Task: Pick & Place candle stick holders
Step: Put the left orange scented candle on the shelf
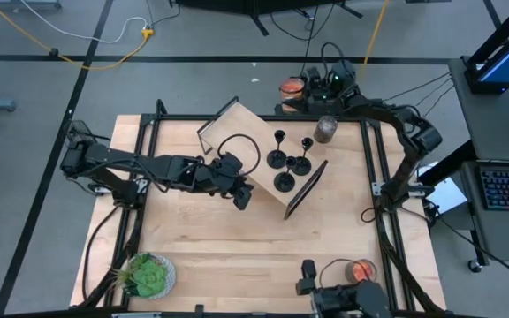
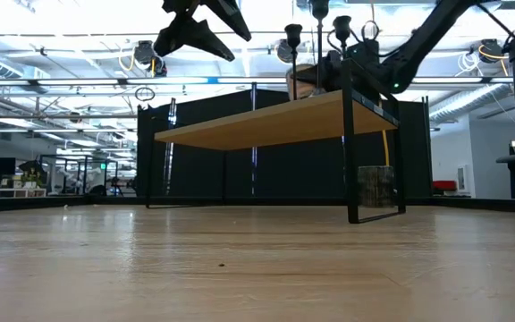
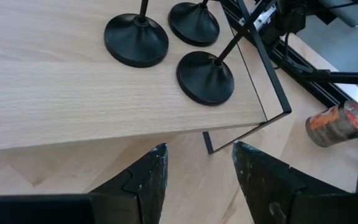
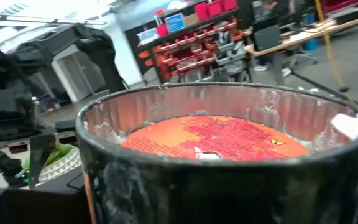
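Black left jaws (image 3: 197, 174) parted, empty, near holders (image 3: 205, 76).

Robotics lab, floor cables (image 1: 78, 40), parts bins (image 4: 197, 37)

— How are the arms built?
— Dark jointed links with black cables looped alongside are seen.
— And the left gripper (image 3: 197, 177)?
— Two scuffed black fingers (image 3: 148, 177) are shown.

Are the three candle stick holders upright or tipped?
Upright. All three candle stick holders stand on their round bases on the small shelf; low view shows stems vertical.
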`<state>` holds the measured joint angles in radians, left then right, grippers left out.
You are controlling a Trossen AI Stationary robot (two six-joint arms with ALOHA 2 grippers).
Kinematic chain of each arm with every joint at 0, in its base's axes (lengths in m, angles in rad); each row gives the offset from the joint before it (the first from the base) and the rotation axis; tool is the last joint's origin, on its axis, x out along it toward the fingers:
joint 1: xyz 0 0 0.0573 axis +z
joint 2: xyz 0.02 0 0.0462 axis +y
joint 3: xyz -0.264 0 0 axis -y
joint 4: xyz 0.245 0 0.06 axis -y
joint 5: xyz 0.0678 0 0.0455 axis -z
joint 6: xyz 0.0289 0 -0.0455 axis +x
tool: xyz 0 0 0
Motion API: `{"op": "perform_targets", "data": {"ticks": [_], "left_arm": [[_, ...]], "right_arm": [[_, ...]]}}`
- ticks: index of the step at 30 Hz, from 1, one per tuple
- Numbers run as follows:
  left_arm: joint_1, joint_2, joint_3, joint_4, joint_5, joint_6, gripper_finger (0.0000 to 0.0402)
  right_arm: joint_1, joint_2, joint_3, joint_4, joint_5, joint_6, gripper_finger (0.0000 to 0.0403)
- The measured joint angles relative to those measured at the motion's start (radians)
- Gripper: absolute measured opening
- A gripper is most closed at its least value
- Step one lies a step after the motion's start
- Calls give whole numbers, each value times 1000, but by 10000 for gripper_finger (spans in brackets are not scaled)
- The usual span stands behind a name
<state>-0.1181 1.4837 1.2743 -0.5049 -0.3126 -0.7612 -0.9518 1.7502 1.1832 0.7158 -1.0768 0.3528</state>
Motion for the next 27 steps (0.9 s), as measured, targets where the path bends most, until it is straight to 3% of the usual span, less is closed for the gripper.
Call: {"op": "perform_targets", "data": {"ticks": [9, 27], "left_arm": [[0, 0, 0, 0, 0, 0, 189], [0, 0, 0, -2, 0, -6, 189]], "right_arm": [[42, 91, 99, -8, -36, 3, 334], [122, 184, 155, -17, -53, -4, 334]]}}
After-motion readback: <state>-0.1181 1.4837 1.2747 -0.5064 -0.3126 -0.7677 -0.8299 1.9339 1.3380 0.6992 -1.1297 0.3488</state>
